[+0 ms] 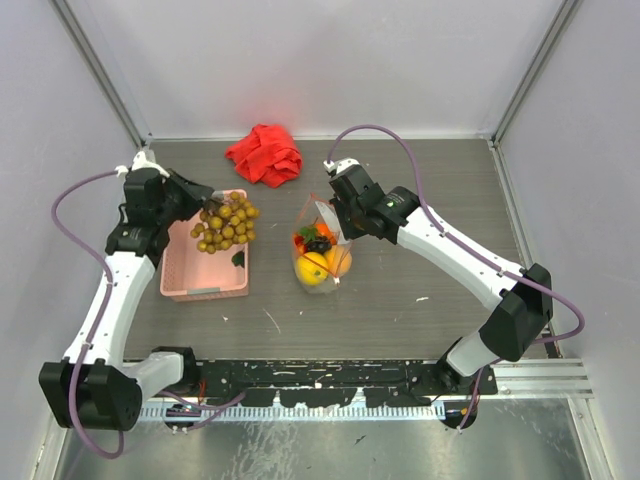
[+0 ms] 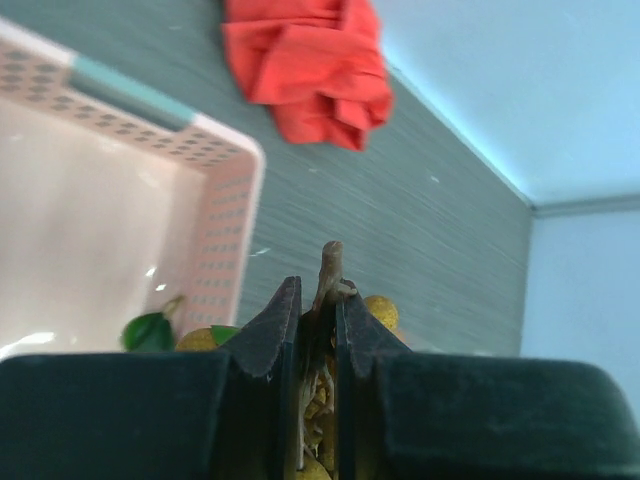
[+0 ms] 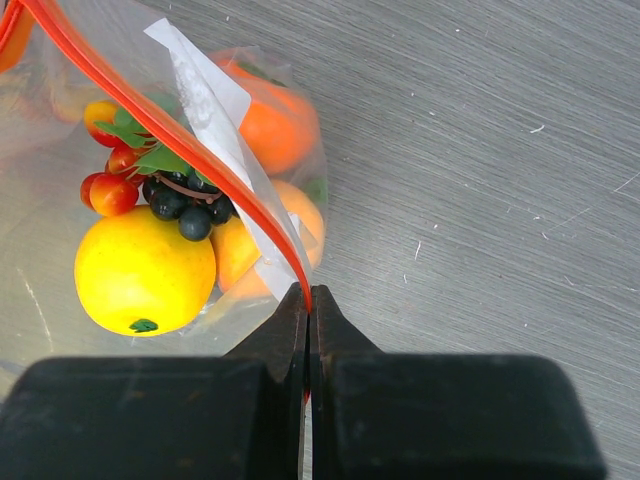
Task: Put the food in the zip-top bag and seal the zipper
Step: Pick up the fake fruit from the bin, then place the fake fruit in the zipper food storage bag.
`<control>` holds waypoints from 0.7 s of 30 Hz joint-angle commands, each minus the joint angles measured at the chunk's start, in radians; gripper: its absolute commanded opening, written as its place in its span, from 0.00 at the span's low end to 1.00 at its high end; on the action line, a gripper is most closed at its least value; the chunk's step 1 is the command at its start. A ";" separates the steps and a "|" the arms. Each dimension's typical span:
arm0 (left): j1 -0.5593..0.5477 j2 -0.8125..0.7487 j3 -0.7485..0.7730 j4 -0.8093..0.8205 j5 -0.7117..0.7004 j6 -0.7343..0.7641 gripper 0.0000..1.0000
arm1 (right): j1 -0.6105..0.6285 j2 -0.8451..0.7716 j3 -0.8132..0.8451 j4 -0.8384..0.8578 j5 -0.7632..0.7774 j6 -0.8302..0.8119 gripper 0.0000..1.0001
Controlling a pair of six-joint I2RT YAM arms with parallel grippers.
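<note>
while the left gripper [image 2: 318, 300] is clamped tight on the stem of the grapes [image 1: 226, 224], the bunch sits over the far right corner of the pink basket [image 1: 205, 292]; contact with the rim cannot be told. right gripper [image 3: 307, 300]: fingers pressed together on the orange-red zipper [image 3: 150, 115] of the clear bag [image 1: 316, 212], which lies on the table [image 1: 430, 270] just right of the basket. bag contents: lemon [image 3: 143, 270], orange [image 3: 275, 125], red and dark berries [image 3: 185, 210]. red cloth [image 1: 265, 155]: far side, apart.
</note>
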 commanded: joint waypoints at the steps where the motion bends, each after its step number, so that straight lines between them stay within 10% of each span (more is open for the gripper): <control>1: -0.040 -0.039 0.034 0.241 0.213 0.069 0.00 | -0.003 -0.026 0.052 0.024 0.003 0.004 0.00; 21: -0.375 -0.156 -0.131 0.897 0.295 0.324 0.00 | -0.003 -0.020 0.119 0.012 -0.079 0.005 0.00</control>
